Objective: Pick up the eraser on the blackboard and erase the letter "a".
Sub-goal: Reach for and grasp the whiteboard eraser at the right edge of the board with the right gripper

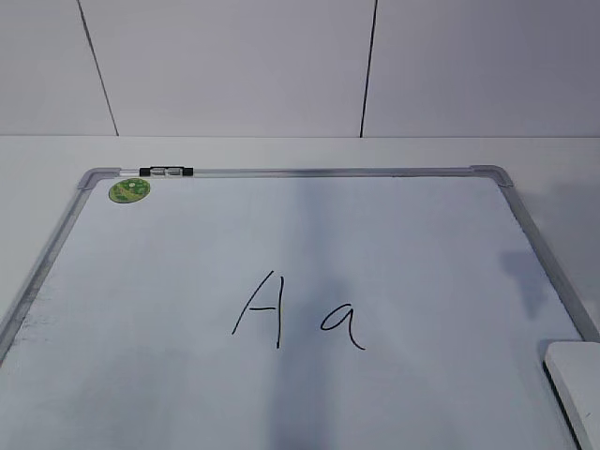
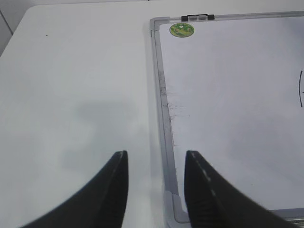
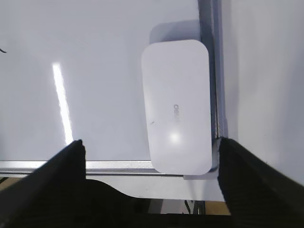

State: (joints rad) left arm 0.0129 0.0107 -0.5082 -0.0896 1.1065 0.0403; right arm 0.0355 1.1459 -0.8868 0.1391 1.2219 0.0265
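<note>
Lying in the exterior view, the blackboard carries the letter "a"; neither pincer shows. Left wrist view: the left gripper, released, straddles the board's frame. Right wrist view: the right gripper, released, brackets the eraser ahead; likely light, stiff, slick, best pinched across its long sides.

At the lower right of the exterior view we see only a corner of the eraser; the blackboard runs off the bottom edge. The grey mark on the eraser's top is too small to read.
</note>
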